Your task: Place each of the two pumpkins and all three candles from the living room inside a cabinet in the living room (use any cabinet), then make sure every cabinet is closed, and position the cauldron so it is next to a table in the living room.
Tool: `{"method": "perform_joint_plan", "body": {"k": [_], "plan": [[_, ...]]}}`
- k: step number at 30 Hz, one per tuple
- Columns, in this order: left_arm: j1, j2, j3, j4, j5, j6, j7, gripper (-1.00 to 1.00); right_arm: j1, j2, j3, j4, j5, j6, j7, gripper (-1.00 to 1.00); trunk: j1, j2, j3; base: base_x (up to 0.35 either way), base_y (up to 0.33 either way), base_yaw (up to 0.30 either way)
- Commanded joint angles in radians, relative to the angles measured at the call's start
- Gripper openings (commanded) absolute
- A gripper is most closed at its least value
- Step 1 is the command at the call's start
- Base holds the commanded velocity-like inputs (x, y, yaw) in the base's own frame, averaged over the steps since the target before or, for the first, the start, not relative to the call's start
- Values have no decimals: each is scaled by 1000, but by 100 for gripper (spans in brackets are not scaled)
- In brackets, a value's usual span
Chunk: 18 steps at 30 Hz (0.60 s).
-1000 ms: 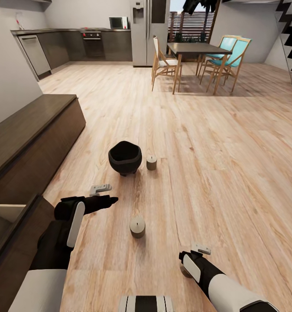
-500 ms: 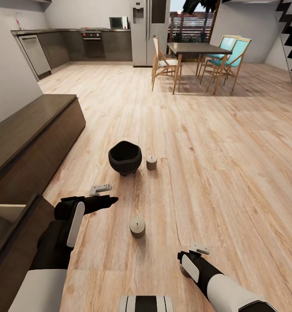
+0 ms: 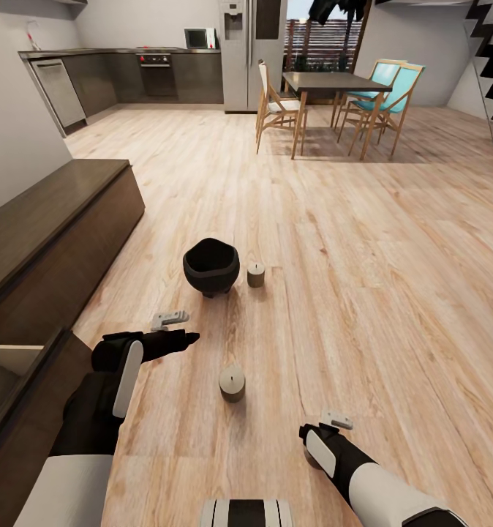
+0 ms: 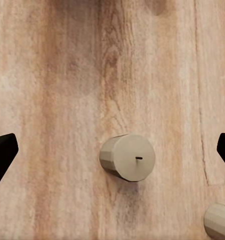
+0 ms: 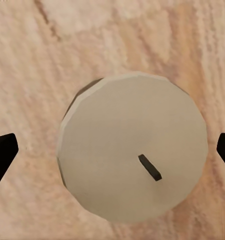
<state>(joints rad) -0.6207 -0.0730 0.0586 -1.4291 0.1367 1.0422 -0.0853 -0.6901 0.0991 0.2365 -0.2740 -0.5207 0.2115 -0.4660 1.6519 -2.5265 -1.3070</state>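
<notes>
Only the right claw [image 3: 321, 439] has shifted since a second ago, edging slightly to the left; everything else has kept its place. Taking the cauldron [image 3: 211, 265] as landmark: nearest the robot, well short of the cauldron and off to its right, the right claw hangs released over a candle [image 5: 132, 172] standing on the floor [image 3: 363, 293], which its wrist view shows centred between the spread fingertips. A second candle [image 3: 232, 383] stands on the floor between the robot and the cauldron, and the left claw [image 3: 175, 329], also released, hovers just short of the cauldron with this candle between its fingertips in the wrist view. A third candle [image 3: 256, 274] stands just beside the cauldron, on its right.

To do the grasp well, I judge the right claw should drop straight down, keeping the candle centred, and clench on its sides without tipping it.

The cauldron looks empty. Left of it runs the cabinet [image 3: 49, 234]; its near end stands open, showing a pale interior whose contents are hidden.
</notes>
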Motion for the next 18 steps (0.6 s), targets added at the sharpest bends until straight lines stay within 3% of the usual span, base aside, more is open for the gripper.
{"method": "perform_joint_plan", "body": {"k": [1,18], "plan": [[-1,-1,3,-1,1,5,-4,100,0,-1,8,-2,-5,3,-7,100,0,0,-1,0,0,0],[-1,-1,3,-1,1,5,-4,100,0,-1,9,10,-5,-30,-7,100,0,0,-1,0,0,0]]}}
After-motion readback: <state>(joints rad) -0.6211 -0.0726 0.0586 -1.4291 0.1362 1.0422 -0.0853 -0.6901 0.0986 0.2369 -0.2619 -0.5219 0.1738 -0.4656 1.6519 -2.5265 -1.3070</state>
